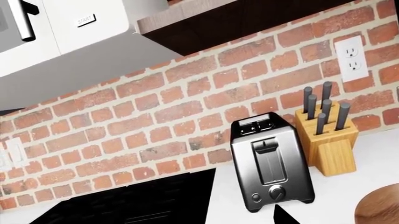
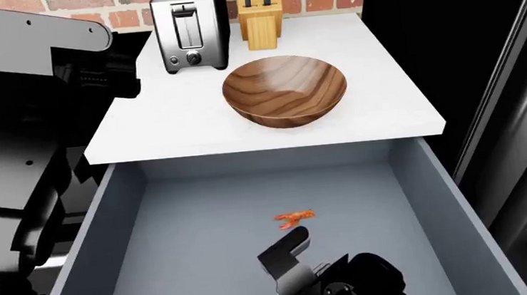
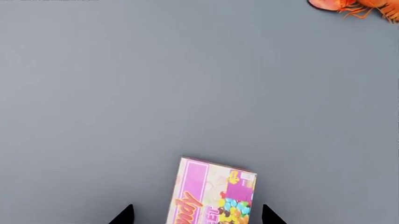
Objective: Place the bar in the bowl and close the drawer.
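The bar is a pink packet with a candy print, lying flat on the grey floor of the open drawer. My right gripper is open just above it, one fingertip on each side, not touching. In the head view the right gripper hides the bar. The wooden bowl stands empty on the white counter behind the drawer; its rim also shows in the left wrist view. My left gripper hovers left of the counter, empty; one fingertip shows far off centre.
A small orange lobster lies on the drawer floor just beyond the right gripper, also in the right wrist view. A toaster and a knife block stand at the back of the counter. A black stove lies to the left.
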{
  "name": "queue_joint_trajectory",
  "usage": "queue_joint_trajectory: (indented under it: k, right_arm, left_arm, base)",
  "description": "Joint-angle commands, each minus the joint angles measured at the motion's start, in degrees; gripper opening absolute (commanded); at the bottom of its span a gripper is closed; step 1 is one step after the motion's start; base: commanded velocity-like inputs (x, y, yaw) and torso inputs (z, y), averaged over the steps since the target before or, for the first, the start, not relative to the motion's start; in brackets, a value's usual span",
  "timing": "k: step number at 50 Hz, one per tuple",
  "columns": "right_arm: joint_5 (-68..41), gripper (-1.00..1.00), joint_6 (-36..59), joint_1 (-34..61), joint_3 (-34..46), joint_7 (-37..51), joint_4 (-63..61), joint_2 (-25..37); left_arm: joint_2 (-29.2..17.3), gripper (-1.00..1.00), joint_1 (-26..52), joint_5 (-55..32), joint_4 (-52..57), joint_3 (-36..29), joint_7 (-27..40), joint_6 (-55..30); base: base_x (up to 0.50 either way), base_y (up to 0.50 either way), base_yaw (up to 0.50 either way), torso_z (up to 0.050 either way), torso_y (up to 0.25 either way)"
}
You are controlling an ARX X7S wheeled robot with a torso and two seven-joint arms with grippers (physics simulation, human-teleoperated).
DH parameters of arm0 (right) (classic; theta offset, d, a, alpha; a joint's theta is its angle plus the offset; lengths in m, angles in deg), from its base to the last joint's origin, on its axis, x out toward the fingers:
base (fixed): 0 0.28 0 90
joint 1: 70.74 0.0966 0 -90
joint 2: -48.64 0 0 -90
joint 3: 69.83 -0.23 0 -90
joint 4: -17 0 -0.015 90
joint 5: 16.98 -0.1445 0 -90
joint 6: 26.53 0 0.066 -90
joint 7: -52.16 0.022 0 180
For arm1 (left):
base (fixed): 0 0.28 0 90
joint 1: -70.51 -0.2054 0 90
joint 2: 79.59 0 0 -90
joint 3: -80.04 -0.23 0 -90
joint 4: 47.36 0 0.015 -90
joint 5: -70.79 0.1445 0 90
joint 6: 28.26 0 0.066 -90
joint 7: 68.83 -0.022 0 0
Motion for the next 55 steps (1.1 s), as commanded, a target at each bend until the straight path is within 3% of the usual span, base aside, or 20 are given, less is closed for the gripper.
queue_joint_trajectory:
  k: [1, 4, 5, 32, 55]
  right_arm:
    - [1.45, 1.00, -1.41, -1.42, 1.90, -1.39, 2.65, 0.08]
    - [1.40, 1.00, -1.52, -1.40, 2.10, -1.56, 2.86, 0.04]
    - [1.42, -1.00, -1.54, -1.34, 2.19, -1.54, 2.84, 0.05]
    - [-3.55, -1.00, 3.60, -0.34, -0.28, 3.70, -5.81, 1.77]
    - [-13.50, -1.00, 13.16, 12.56, -8.72, 10.22, -14.69, 1.33]
  left_arm:
    - [-0.15, 1.00, -0.04, -0.05, -0.07, -0.06, 0.11, 0.04]
    - [-0.28, 1.00, -0.01, -0.12, 0.17, 0.00, 0.11, -0.15]
    - [-0.32, 1.00, 0.00, -0.11, 0.20, 0.00, 0.15, -0.22]
    - [-0.86, 1.00, -0.25, -0.58, 1.18, 0.33, 0.42, -0.79]
    - [-0.98, 1.00, -0.05, -0.51, 1.35, -0.56, 0.54, -1.17]
  base:
    - [0.00, 0.00, 0.00, 0.000, 0.000]
    - [0.00, 0.00, 0.00, 0.000, 0.000]
    - [0.00, 0.00, 0.00, 0.000, 0.000]
    - [0.00, 0.00, 0.00, 0.000, 0.000]
    - [0.00, 0.00, 0.00, 0.000, 0.000]
